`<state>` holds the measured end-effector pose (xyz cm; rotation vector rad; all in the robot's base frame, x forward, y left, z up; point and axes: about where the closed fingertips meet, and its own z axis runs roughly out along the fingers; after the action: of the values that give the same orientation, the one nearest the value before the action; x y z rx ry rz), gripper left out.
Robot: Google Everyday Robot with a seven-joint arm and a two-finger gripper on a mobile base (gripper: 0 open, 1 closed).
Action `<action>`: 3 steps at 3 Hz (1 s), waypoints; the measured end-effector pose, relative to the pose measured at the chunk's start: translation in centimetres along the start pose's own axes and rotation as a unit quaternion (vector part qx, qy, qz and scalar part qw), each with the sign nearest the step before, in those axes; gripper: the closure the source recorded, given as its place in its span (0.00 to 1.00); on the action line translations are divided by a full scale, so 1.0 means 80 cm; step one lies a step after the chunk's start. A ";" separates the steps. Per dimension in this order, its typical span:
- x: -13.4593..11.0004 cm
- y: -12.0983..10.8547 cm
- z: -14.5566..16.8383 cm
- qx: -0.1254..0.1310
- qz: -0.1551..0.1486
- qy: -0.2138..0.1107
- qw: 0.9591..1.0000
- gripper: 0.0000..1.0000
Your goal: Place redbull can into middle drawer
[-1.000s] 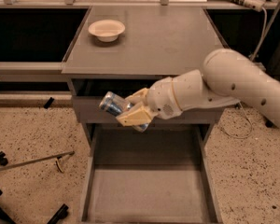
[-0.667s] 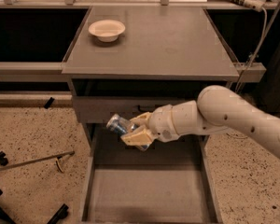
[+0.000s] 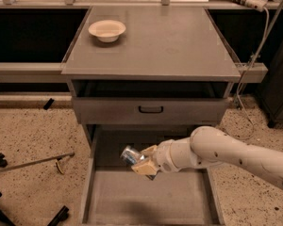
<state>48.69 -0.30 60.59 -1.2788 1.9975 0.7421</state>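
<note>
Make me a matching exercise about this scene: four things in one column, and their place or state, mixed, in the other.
1. can
2. bowl
3. middle drawer
4. gripper

a. pulled out, floor bare
b. shut, over the middle drawer's back part
c. on the tabletop, back left
d. gripped between the fingers

Pairs: 1-d, 2-c, 3-a, 4-b.

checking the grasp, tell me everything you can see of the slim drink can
The slim blue and silver aluminium can looks shiny, with a silver end facing up-left. It is tilted, clamped in the tan gripper, held over the floor of the open grey metal drawer, near its back. Nothing else touches it.
</note>
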 end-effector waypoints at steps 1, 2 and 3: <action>0.055 0.006 0.028 -0.015 0.037 0.011 0.999 1.00; 0.055 0.006 0.028 -0.015 0.037 0.011 0.999 1.00; 0.072 0.001 0.044 0.010 0.032 0.037 0.999 1.00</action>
<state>47.53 -0.86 53.93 -1.2531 2.1071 0.7133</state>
